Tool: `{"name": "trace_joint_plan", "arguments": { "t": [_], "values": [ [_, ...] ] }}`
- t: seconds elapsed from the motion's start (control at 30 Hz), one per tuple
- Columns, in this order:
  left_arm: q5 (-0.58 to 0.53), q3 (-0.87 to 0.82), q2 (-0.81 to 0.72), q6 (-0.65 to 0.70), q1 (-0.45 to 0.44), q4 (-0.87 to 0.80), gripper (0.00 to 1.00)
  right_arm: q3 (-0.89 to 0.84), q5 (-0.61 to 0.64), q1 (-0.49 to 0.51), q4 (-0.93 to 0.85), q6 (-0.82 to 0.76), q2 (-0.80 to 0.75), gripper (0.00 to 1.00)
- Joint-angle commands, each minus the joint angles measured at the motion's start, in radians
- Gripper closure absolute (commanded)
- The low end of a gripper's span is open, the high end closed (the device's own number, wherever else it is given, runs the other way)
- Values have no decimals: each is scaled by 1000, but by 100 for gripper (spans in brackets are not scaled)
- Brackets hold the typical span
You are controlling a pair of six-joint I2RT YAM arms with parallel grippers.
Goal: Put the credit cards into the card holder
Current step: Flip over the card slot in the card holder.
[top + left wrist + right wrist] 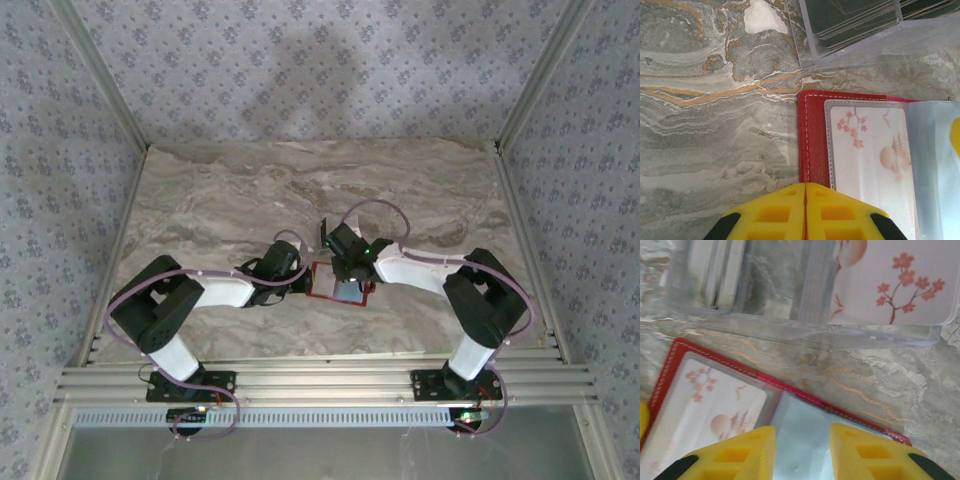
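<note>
The red card holder (322, 288) lies open on the marble table between both grippers. In the left wrist view its red border (812, 140) runs up from my left gripper (805, 184), which is shut with its tips at that border. A pale card with pink blossoms (870, 155) sits in the left clear pocket. My right gripper (802, 432) is open, its fingers on either side of the pale grey-blue pocket (805, 420) with nothing between them. The pocketed card (715, 405) lies to its left. More cards sit in a clear box: a dark stack (850, 17) and a blossom card (890, 285).
The clear plastic box (805, 332) stands just beyond the holder's far edge, touching or nearly so. A yellow finger of the right gripper (955, 135) shows at the edge of the left wrist view. Bare marble (715, 125) stretches left of the holder.
</note>
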Motion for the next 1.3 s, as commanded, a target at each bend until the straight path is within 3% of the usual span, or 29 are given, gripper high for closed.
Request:
{"name": "trace_joint_plan", "arguments": {
  "t": [0.0,0.43,0.83,1.1,1.27],
  "values": [
    [31,-19,29,15,-11,-85,92,6,44,-8,-27,-3,30,63],
    [30,-15,36,15,-10,-88,92,-14,122,-4,-39,17,26,60],
    [30,-3,38,19,-11,-100,92,-44,103,10,-22,30,18,62],
    [28,-3,36,23,-10,-103,92,-71,89,11,0,50,28,72],
    [24,-12,43,21,-9,-99,92,-65,64,9,14,48,20,88]
  ]
}}
